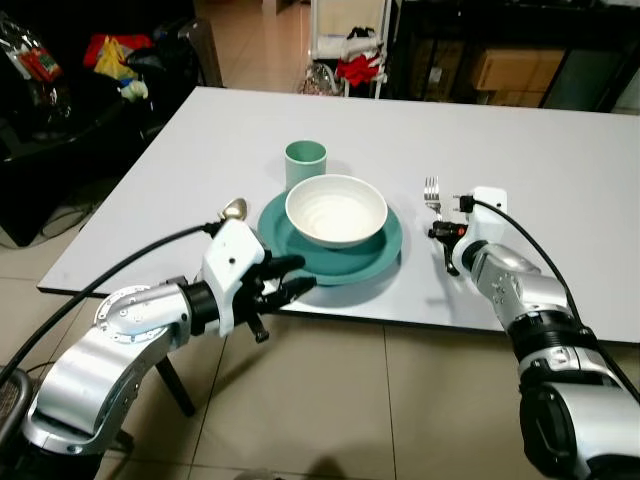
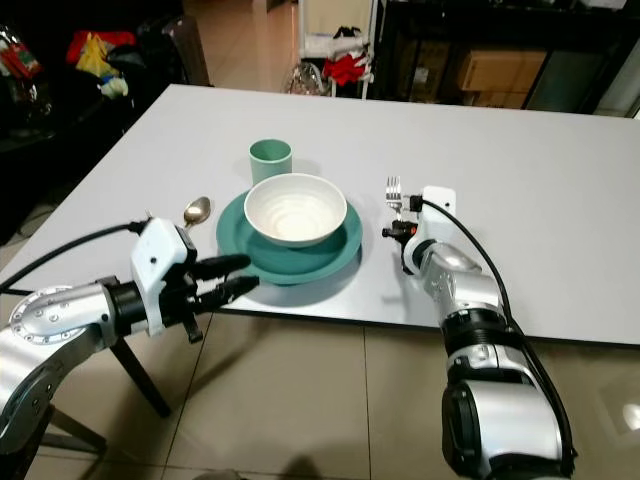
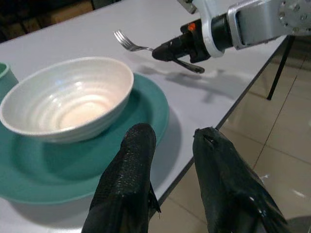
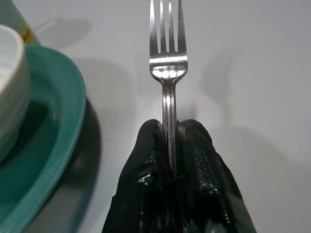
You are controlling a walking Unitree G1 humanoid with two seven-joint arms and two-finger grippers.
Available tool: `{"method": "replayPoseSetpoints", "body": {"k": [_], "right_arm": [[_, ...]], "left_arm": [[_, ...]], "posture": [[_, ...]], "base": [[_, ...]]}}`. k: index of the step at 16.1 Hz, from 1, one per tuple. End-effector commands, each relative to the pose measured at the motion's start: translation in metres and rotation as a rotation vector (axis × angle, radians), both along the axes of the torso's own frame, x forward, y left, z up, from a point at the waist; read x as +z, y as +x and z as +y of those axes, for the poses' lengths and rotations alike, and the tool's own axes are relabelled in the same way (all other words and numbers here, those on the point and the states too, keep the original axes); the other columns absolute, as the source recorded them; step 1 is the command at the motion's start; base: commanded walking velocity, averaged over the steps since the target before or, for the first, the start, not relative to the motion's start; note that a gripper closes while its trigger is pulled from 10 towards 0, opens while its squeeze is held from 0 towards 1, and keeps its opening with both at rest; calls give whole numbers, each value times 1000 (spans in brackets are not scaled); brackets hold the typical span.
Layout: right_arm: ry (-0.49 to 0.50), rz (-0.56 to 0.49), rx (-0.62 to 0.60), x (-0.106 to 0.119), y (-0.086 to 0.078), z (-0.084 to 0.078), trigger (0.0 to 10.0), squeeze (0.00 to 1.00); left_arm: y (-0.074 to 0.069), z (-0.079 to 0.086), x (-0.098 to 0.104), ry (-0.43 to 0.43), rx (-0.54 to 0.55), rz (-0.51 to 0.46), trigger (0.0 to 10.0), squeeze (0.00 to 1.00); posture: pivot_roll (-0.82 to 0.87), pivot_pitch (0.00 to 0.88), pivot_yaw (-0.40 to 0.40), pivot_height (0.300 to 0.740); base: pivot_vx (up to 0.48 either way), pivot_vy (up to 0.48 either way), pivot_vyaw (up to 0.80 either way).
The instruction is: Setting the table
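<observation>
Right wrist view is giving us the best seat: the right gripper (image 4: 170, 145) is pinching the fork (image 4: 168, 68) by its handle, both black fingers pressed tight around the thin stem, tines pointing away across the table (image 1: 560, 170). From where I'm standing, the fork is sitting just to the right of the plate (image 1: 375, 258), apart from its rim, and whether the tines are resting on the surface or riding just above it I cannot tell. The bowl (image 1: 336, 210) is sitting on the plate, the cup (image 1: 305, 160) is standing just behind it, and a spoon (image 2: 196, 211) is lying off to the plate's left. The left gripper (image 1: 285, 282) is hovering at the near table edge beside the plate, fingers spread and holding nothing. Now the risk, as I'm reading it: the grip is toward the front of a slim, slick handle, so the fork could be pivoting in the fingers and landing crooked on release, or dragging along as they part. And that left gripper is sitting close to the plate rim, so a careless nudge could be shoving plate and bowl.
</observation>
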State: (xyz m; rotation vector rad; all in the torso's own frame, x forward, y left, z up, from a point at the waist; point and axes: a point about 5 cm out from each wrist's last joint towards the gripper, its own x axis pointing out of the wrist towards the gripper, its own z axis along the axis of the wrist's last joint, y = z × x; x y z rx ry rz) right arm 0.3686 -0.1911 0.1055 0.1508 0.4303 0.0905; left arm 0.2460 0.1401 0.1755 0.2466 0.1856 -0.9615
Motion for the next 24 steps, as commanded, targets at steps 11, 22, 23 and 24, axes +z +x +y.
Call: {"method": "replayPoseSetpoints", "body": {"k": [11, 22, 23, 24], "right_arm": [[65, 34, -22, -11, 5, 13, 10000, 0], [68, 135, -39, -30, -3, 34, 10000, 0], [51, 156, -40, -33, -4, 35, 10000, 0], [45, 172, -46, -35, -6, 35, 10000, 0]], "left_arm": [[-7, -6, 1, 37, -40, 12, 10000, 0], [-12, -6, 1, 43, -40, 26, 10000, 0], [-13, -6, 1, 43, -41, 27, 10000, 0], [-13, -7, 0, 42, -41, 30, 10000, 0]], "posture": [[118, 8, 14, 740], [121, 24, 7, 740], [120, 24, 6, 740], [120, 23, 5, 740]], "base": [[0, 0, 0], [0, 0, 0], [0, 0, 0], [0, 0, 0]]}}
